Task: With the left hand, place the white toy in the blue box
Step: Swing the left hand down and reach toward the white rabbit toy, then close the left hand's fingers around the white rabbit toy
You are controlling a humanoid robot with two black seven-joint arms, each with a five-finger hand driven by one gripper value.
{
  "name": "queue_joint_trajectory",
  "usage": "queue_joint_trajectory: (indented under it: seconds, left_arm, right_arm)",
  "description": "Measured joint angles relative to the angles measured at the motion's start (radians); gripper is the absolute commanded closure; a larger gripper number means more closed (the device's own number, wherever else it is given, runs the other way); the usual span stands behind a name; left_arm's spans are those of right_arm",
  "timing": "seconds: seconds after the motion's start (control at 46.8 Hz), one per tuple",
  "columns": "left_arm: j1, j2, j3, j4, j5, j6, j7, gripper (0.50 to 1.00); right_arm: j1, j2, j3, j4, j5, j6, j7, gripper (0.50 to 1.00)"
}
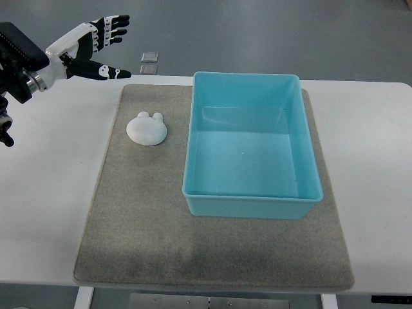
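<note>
At the far left the left hand (96,48) reaches in from the upper corner, its black and white fingers (114,29) spread wide and straight, the thumb held apart below them, holding nothing. It hangs over the table (51,187) edge, up and to the left of the mat (141,232), well apart from the toy (146,128). The white toy lies on the mat's upper left part, a rounded lump with two small ears pointing away from the robot, near the box (251,206) but not touching it. Beyond the mat's far edge, two small grey squares (149,62) sit on the floor. The blue box stands on the mat's right half, open at the top, with nothing inside it. The right hand does not show.
</note>
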Motion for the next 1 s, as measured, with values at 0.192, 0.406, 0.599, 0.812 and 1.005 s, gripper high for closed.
queue_joint_trajectory:
  seconds: [0.192, 0.406, 0.599, 0.812, 1.005]
  left_arm:
    - [0.000, 0.030, 0.015, -0.001, 0.196, 0.004, -0.020, 0.529]
    - [0.010, 0.039, 0.068, -0.020, 0.376, 0.070, -0.064, 0.559]
    - [0.012, 0.038, 0.184, -0.059, 0.422, 0.203, -0.065, 0.559]
    - [0.003, -0.003, 0.223, -0.060, 0.504, 0.288, -0.065, 0.559]
    - [0.002, -0.031, 0.224, -0.060, 0.543, 0.293, -0.065, 0.566]
  right_arm:
    - [0.000, 0.000, 0.000, 0.000, 0.000, 0.000, 0.000, 0.564]
    - [0.000, 0.000, 0.000, 0.000, 0.000, 0.000, 0.000, 0.564]
    - [0.000, 0.000, 0.000, 0.000, 0.000, 0.000, 0.000, 0.564]
    - [0.000, 0.000, 0.000, 0.000, 0.000, 0.000, 0.000, 0.564]
    - [0.000, 0.000, 0.000, 0.000, 0.000, 0.000, 0.000, 0.564]
